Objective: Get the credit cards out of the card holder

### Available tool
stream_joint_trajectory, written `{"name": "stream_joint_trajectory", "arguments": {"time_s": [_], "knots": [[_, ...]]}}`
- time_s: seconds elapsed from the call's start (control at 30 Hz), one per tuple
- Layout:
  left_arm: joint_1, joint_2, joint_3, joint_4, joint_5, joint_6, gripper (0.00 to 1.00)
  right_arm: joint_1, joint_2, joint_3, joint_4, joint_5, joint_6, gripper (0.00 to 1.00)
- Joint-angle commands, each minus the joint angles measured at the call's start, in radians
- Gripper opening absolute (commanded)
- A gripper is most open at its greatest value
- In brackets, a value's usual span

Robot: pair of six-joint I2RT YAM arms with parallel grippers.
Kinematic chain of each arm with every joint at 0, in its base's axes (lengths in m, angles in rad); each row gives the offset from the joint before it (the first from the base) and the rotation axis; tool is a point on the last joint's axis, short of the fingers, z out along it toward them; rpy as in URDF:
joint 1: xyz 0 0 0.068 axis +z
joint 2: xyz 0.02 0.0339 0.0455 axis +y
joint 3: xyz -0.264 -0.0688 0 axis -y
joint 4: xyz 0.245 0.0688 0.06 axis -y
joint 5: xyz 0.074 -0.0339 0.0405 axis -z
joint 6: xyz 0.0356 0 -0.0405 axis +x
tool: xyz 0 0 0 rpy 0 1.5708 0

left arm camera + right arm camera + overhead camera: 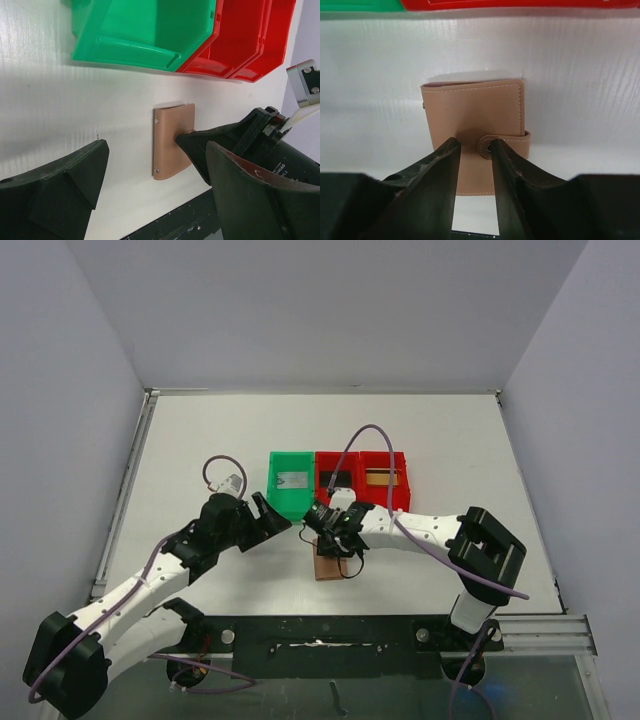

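Right pincer [472, 145] hangs narrow over the holder [470, 110], tips either side of its snap tab [487, 146], clamping nothing I can see. Left pincer [269, 515] gapes wide just left of the holder. Three cards [292, 480] lie in the bins [272, 475] just beyond the holder. With nothing pinning the holder, a tug at the tab may drag it or slip off.

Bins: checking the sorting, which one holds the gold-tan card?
The rightmost red bin; the middle red bin holds a black card, the green bin a silver-grey card.

Closed tan card holder [475, 117], 3 cards [292, 480] in bins [278, 502]
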Motion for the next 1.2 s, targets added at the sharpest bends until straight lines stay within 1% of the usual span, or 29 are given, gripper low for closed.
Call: {"name": "stream_joint_trajectory", "arguments": {"time_s": [0.0,0.03,0.13,0.17,0.3,0.4,0.53,0.63,0.77,0.97,1.07,1.17], "knots": [[0.006,-0.052,-0.022,0.042,-0.011,-0.009,0.78,0.012,0.011,0.016,-0.079,0.030,0.052,0.34],[0.006,-0.057,-0.022,0.040,-0.009,-0.008,0.78,0.013,0.004,0.009,-0.080,0.030,0.054,0.35],[0.007,-0.052,-0.023,0.045,0.006,0.022,0.77,0.014,-0.010,0.010,-0.086,0.028,0.048,0.43],[0.006,-0.041,-0.019,0.044,0.014,0.031,0.77,0.015,-0.012,0.013,-0.090,0.030,0.046,0.44],[0.004,0.003,0.000,0.037,0.046,0.049,0.76,0.014,0.006,0.026,-0.109,0.023,0.030,0.43],[0.000,0.011,-0.003,0.057,0.051,0.032,0.75,0.011,0.024,0.024,-0.098,0.009,0.017,0.42],[-0.008,0.039,-0.008,0.091,0.082,0.034,0.74,0.003,0.013,-0.011,-0.073,0.002,0.015,0.34],[-0.026,0.086,0.012,0.091,0.094,0.061,0.73,-0.030,-0.029,-0.075,0.028,-0.048,-0.007,0.25],[-0.067,0.172,0.049,0.090,0.093,0.099,0.73,-0.066,-0.081,-0.149,0.165,-0.120,-0.034,0.23],[-0.172,0.304,0.120,0.092,0.053,0.136,0.72,-0.099,-0.145,-0.272,0.363,-0.221,-0.026,0.10],[-0.231,0.367,0.160,0.090,0.028,0.147,0.72,-0.115,-0.179,-0.340,0.437,-0.255,-0.015,0.06],[-0.255,0.434,0.185,0.084,0.013,0.141,0.71,-0.129,-0.212,-0.391,0.498,-0.279,-0.011,0.03]]}}
